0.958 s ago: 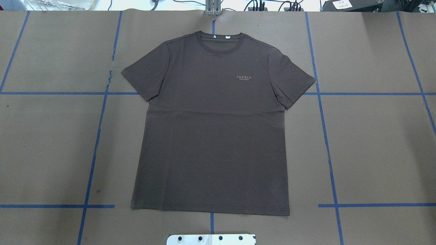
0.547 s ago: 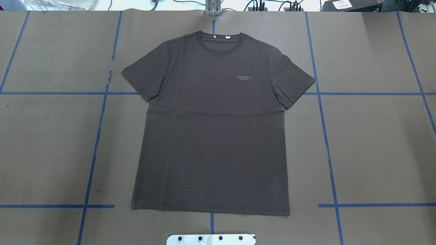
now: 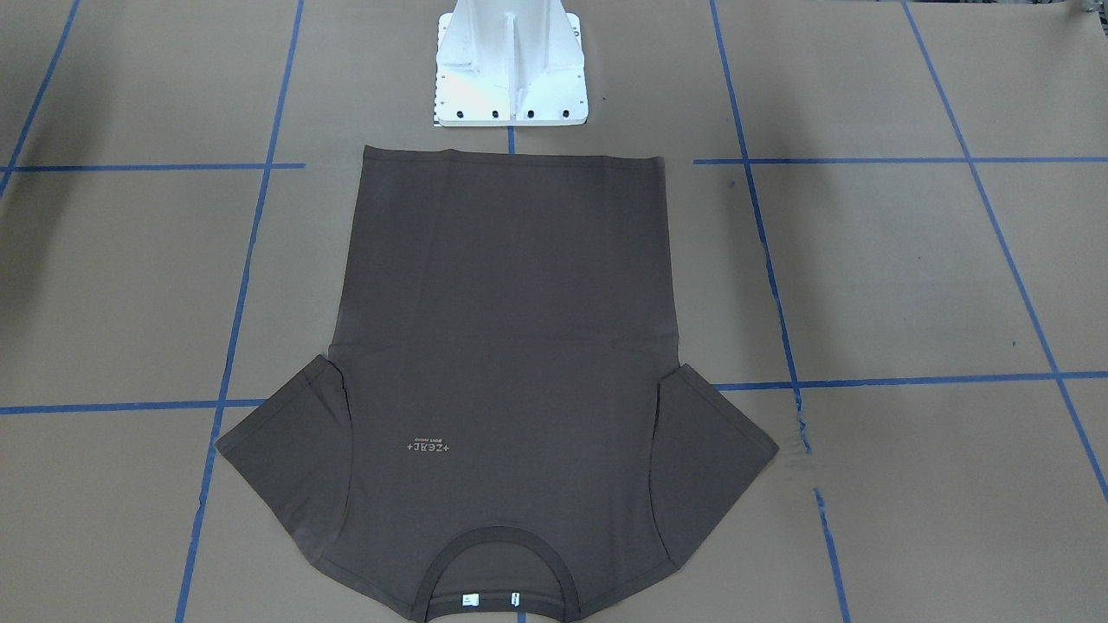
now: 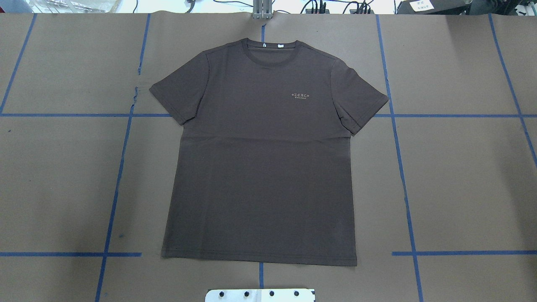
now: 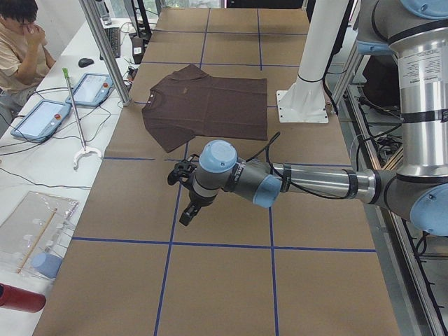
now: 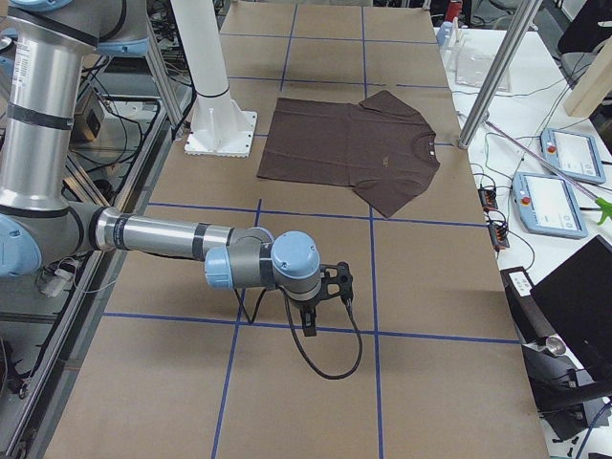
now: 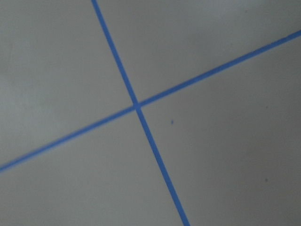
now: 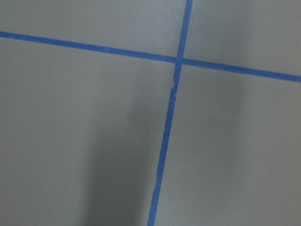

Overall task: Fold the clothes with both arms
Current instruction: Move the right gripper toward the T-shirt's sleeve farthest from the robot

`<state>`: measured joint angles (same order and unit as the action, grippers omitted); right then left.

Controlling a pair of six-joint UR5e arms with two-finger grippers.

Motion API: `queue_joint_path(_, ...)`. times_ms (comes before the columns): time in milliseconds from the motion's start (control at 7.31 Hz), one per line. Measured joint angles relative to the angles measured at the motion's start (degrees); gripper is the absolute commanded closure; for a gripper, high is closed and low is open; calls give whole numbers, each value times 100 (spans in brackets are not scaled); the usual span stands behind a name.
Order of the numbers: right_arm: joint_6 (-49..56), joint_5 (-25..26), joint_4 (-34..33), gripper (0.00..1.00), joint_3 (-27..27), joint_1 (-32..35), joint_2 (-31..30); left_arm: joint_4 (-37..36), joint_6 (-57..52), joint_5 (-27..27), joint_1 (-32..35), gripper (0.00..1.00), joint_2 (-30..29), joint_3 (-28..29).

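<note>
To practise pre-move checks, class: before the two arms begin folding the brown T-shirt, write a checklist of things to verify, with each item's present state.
1. T-shirt lies flat, front up, unfolded: ok.
2. Sleeves spread out, none tucked under: ok.
3. Hem straight, facing the white pedestal: ok.
4. Left gripper over bare table, apart from the shirt: ok.
5. Right gripper over bare table, apart from the shirt: ok.
6. Both grippers open for grasping: cannot tell.

Brown T-shirt lies spread flat, well apart from left arm, right arm.
</note>
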<state>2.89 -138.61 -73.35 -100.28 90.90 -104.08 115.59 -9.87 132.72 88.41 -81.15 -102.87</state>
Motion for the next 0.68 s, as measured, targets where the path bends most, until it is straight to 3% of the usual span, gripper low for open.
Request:
queue_joint_path(410,-1803,-158,887,0,38,-379,769,737,22,34,-13,0,-264,256)
queue_joint_path(684,-3416,377,1090,0,236,-1325,1768,882,-4,31,-20,0,-301,274)
